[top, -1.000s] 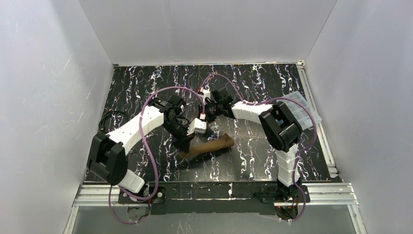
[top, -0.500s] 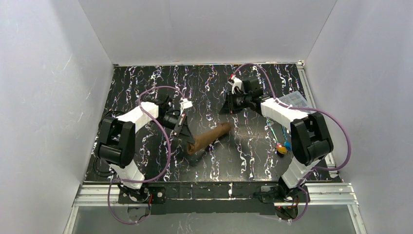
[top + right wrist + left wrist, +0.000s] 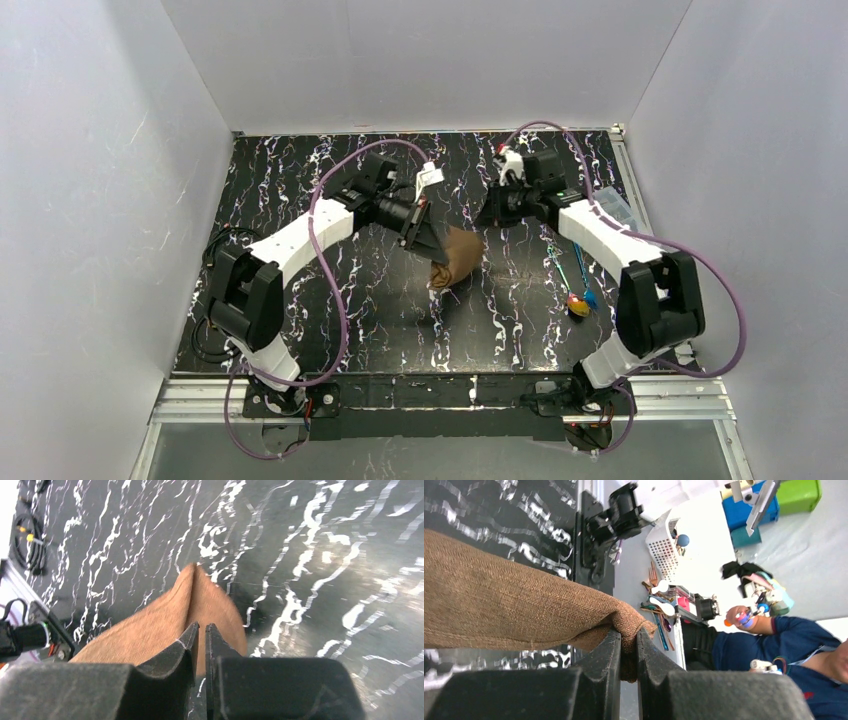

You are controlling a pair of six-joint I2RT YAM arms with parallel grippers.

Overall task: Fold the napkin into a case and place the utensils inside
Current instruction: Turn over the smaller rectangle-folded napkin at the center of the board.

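Observation:
The brown napkin [image 3: 460, 258] is a folded, bunched case lifted at mid-table, one end hanging toward the black marbled table [image 3: 300, 180]. My left gripper [image 3: 425, 232] is shut on its upper edge. In the left wrist view the cloth [image 3: 499, 600] is pinched between the fingers [image 3: 626, 636]. My right gripper [image 3: 490, 215] hovers just right of the napkin and behind it. Its jaws [image 3: 201, 626] are shut with nothing between them, above the cloth [image 3: 150, 625]. The utensils [image 3: 578, 290], teal and red, lie on the table to the right.
A clear plastic compartment box [image 3: 612, 205] sits at the right edge behind the utensils. White walls close in the table on three sides. Purple cables loop over both arms.
The left gripper has carried the napkin up and toward the back centre, so it now hangs bunched instead of lying long. The right arm has swung right and back, and its jaws have closed a little.

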